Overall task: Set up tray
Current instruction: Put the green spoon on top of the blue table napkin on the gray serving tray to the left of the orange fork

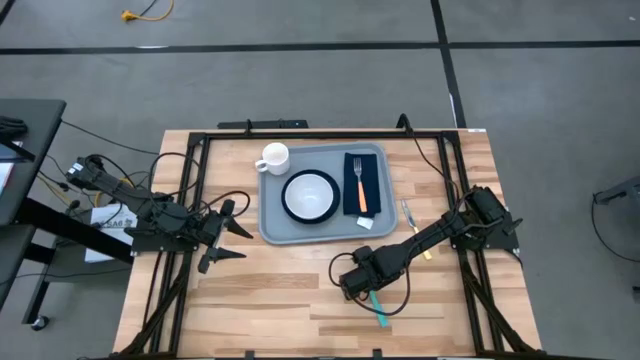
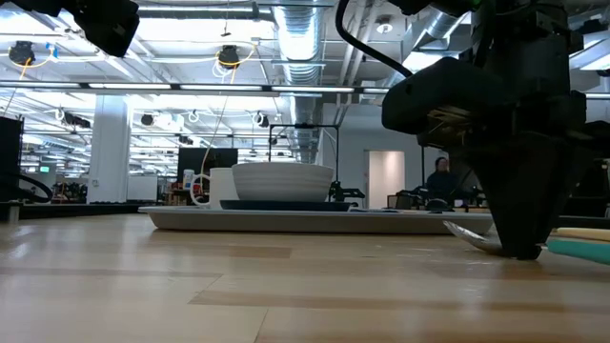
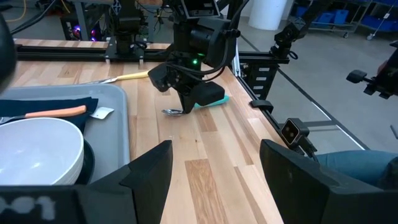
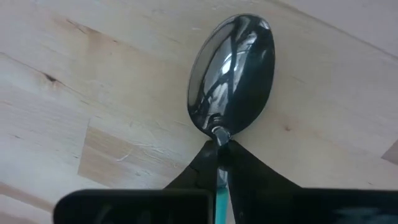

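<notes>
The light grey-blue tray (image 1: 275, 225) lies mid-table and carries a white mug (image 1: 274, 157), a white bowl on a dark plate (image 1: 311, 195) and a navy napkin (image 1: 362, 183) with an orange-handled fork. A spoon with a teal handle (image 1: 378, 306) lies on the wood near the tray's near right corner. My right gripper (image 1: 357, 287) points down, shut on this spoon (image 4: 233, 71). My left gripper (image 1: 238, 232) waits open, left of the tray. My right gripper pinches the spoon's neck (image 4: 217, 133), where the shiny bowl meets the teal handle, between its two fingertips (image 4: 245, 168). The fingers come from above, pointing down, and lie across the spoon. The spoon's bowl (image 2: 472, 236) and handle (image 2: 583, 249) lie low at the tabletop.
A yellow-handled utensil (image 1: 416, 226) lies on the wood right of the tray. A black frame (image 1: 300, 133) runs along the table's far edge and sides. Bare wood stretches along the near side of the table (image 1: 270, 300).
</notes>
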Action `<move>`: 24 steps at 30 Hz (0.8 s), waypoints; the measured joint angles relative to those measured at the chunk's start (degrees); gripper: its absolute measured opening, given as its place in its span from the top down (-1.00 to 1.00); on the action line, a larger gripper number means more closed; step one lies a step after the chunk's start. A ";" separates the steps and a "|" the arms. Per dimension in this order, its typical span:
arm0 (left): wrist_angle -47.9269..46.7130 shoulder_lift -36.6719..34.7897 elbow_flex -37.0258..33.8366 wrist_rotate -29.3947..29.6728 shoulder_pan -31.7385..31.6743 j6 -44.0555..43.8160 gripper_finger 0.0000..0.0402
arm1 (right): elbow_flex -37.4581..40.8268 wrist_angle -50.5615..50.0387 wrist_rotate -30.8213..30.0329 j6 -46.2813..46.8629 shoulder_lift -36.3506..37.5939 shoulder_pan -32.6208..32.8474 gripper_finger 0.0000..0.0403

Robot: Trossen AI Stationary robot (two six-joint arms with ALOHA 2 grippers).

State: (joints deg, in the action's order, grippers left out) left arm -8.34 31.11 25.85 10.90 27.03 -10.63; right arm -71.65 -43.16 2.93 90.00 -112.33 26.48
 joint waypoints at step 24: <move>-0.15 0.02 0.00 -0.02 0.00 0.07 -0.15 | -6.68 -10.40 0.22 -6.51 1.82 -3.94 1.00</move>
State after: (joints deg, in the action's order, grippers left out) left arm -8.49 31.14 25.85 10.88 27.03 -10.57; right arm -78.33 -53.56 3.16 83.49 -110.51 22.54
